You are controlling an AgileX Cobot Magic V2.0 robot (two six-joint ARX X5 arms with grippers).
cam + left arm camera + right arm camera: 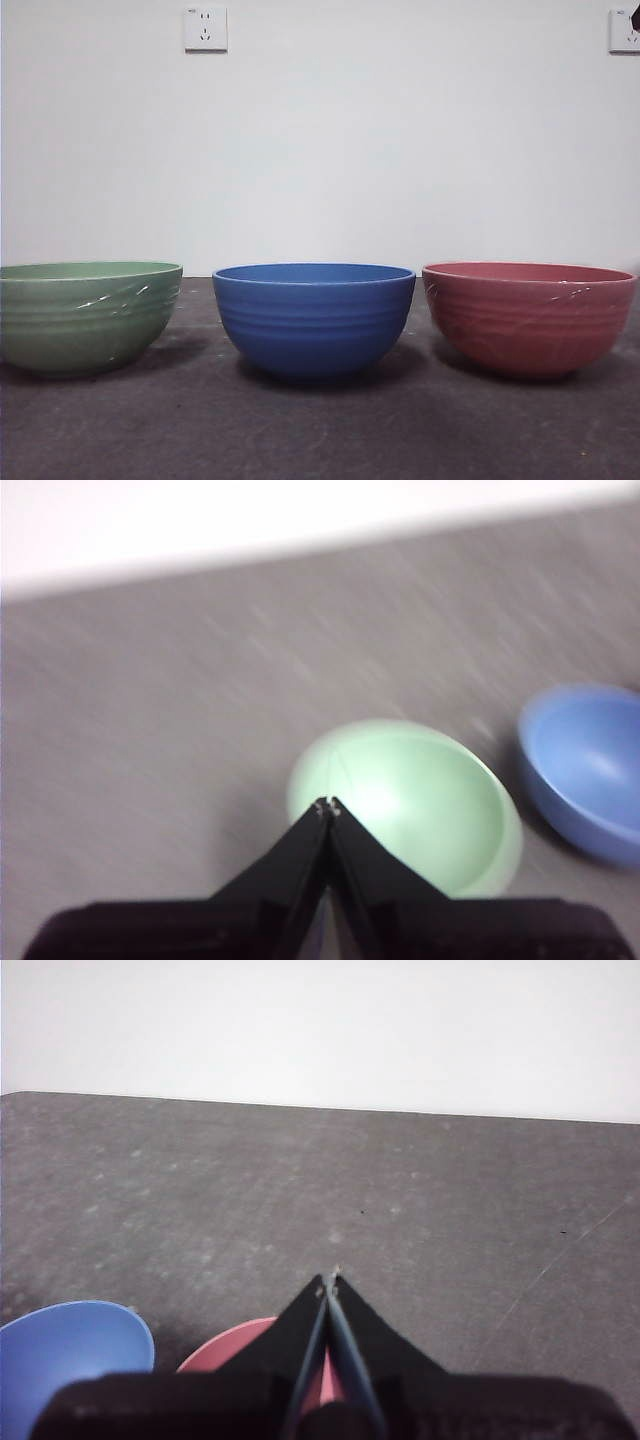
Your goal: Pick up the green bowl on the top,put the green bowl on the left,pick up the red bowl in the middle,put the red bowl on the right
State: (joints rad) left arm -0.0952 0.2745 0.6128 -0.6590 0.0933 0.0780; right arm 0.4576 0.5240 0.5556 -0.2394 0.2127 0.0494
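Left gripper [328, 805]: jaws closed together, tips meeting, nothing held between them. It hangs above the table [180, 710], over the near rim of the green bowl [410, 815], without visible contact with the bowl.

Right gripper [330, 1280]: jaws likewise pressed together and empty. It is positioned above the red bowl [240, 1345], of which only part of the rim and inner wall shows behind the jaws in the right wrist view. The blue bowl [70, 1355] lies just beside the red bowl in that view.

Bowl layout, front view: three bowls of equal size stand upright in a row on the dark grey table [320, 430], each separated from its neighbour by a gap.
- Green bowl [85, 315]: at the left end of the row, partly cut off by the picture edge, with white scuff marks on its ribbed wall.
- Blue bowl [314, 318]: in the middle.
- Red bowl [528, 318]: at the right end, with small white scuffs near the rim.

All three bowls appear empty.

Background: a white wall [400, 150] carries one socket plate [205, 28] at upper left and a second socket plate [622, 30] at the upper right corner. A small dark tip [635, 18] shows at the top right corner of the front view.
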